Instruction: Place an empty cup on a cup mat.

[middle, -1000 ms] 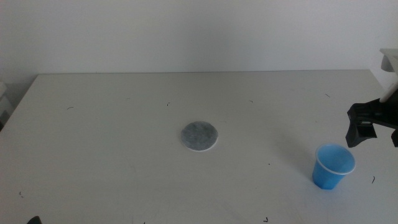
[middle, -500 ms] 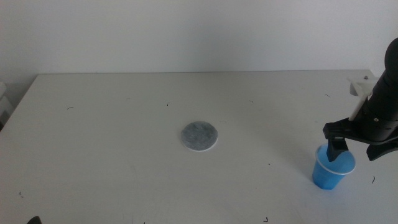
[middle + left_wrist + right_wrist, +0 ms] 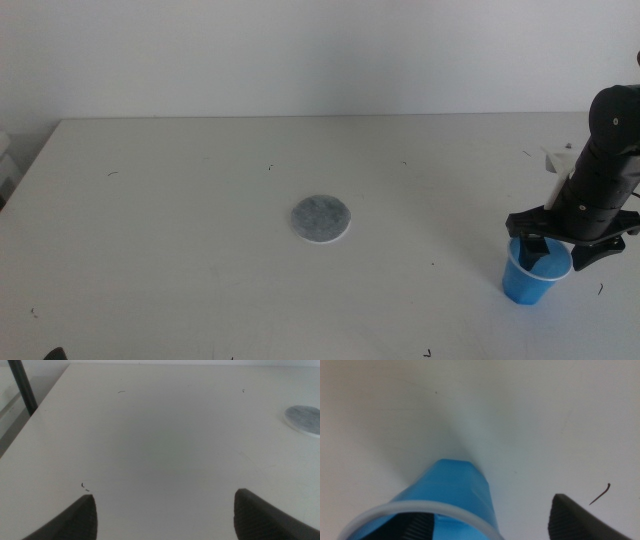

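Right hand (image 3: 556, 249) spread astride the cup (image 3: 533, 272) rim (one finger inside, wrist and middle views).

Cup (image 3: 527, 281) is bright blue outside and inside with a thin white rim; cup mat (image 3: 321, 218) is speckled grey with a thin white edge. Table (image 3: 180, 200) around the mat is plain off-white with a few tiny dark flecks, and the wall (image 3: 300, 50) behind it is plain white. Right gripper (image 3: 566, 251) over the cup is black, one jaw showing dark inside the blue; left gripper (image 3: 165, 515) jaws are dark grey.
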`<state>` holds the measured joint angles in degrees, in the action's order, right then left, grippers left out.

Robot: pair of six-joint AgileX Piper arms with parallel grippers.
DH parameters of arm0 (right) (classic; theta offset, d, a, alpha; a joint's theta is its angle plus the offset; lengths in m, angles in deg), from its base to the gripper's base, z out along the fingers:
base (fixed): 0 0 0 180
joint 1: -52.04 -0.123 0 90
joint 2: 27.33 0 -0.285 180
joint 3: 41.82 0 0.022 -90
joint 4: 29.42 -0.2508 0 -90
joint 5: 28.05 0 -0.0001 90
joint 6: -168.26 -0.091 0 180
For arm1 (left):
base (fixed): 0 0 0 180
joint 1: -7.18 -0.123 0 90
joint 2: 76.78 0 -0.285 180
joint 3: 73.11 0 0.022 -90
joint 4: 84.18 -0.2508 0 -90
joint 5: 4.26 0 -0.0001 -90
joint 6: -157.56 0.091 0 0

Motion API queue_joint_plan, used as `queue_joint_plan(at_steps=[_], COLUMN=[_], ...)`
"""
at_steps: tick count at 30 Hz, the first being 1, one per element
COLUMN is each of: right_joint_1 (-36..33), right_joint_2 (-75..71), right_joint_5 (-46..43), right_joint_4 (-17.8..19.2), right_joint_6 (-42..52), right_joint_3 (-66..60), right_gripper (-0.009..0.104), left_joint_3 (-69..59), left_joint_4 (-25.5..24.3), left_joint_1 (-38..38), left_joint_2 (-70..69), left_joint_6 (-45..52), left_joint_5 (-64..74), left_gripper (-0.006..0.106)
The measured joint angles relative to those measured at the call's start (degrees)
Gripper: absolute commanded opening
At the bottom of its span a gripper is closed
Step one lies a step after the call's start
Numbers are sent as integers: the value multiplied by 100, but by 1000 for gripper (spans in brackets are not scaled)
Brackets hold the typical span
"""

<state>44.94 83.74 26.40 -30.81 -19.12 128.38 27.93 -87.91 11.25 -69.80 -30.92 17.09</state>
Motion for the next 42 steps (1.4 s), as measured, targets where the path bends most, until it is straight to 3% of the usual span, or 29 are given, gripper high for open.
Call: queue_joint_plan(at_steps=[5, 7, 16, 25, 34, 42], right_joint_1=[0, 0, -150, -1141, -2140, -2433], right_joint_2=[11, 11, -154, -11, 1614, 2959], right_joint_5=[20, 47, 342, 1050, 1587, 1620], right_joint_4=[0, 0, -15, 0, -6, -402], right_joint_6=[0, 0, -116, -583, -838, -1022], right_joint_3=[0, 0, 335, 1994, 4664, 6269], right_gripper=[6, -1, -1, 0, 0, 0], left_joint_3=[0, 0, 0, 0, 0, 0], left_joint_4=[0, 0, 0, 0, 0, 0], left_joint_1=[0, 0, 0, 0, 0, 0], left_joint_2=[0, 0, 0, 0, 0, 0], left_joint_6=[0, 0, 0, 0, 0, 0], left_joint_5=[0, 0, 0, 0, 0, 0], left_gripper=[105, 105, 105, 105, 105, 105])
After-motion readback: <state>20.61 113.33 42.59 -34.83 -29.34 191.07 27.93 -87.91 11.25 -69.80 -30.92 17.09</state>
